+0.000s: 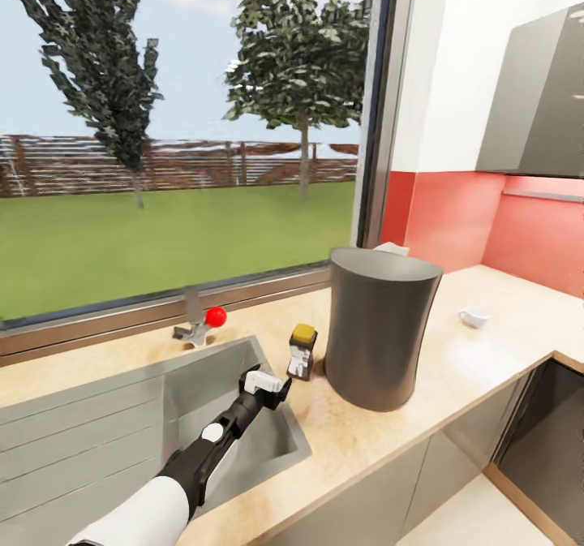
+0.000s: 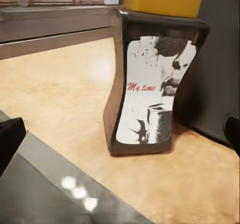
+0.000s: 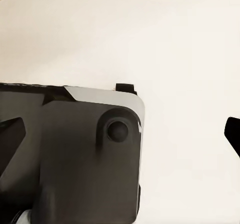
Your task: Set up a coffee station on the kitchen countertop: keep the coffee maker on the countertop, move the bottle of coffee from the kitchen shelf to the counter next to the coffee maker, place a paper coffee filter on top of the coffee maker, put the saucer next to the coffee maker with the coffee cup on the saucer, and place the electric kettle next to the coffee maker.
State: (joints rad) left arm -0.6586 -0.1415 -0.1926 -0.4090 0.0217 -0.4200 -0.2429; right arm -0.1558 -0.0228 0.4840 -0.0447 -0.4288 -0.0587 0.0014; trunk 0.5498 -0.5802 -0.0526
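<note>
The tall dark grey coffee maker (image 1: 381,327) stands on the wood-grain countertop (image 1: 487,359). A white paper coffee filter (image 1: 392,247) peeks over its top rear edge. Just left of it stands the bottle of coffee (image 1: 302,351) (image 2: 150,79), dark with a yellow lid. My left gripper (image 1: 280,385) (image 2: 120,139) is open, a short way in front of the bottle and not touching it. The white coffee cup (image 1: 474,316) sits far right on the counter. My right gripper (image 3: 120,134) is open and empty. The saucer and the electric kettle are out of view.
A grey sink (image 1: 122,424) lies under my left arm, with a red-knobbed tap (image 1: 203,323) behind it. A large window backs the counter. A grey wall cabinet (image 1: 539,100) hangs at the right above a thin kitchen shelf (image 1: 542,195). The right wrist view looks at dark robot bodywork (image 3: 75,154).
</note>
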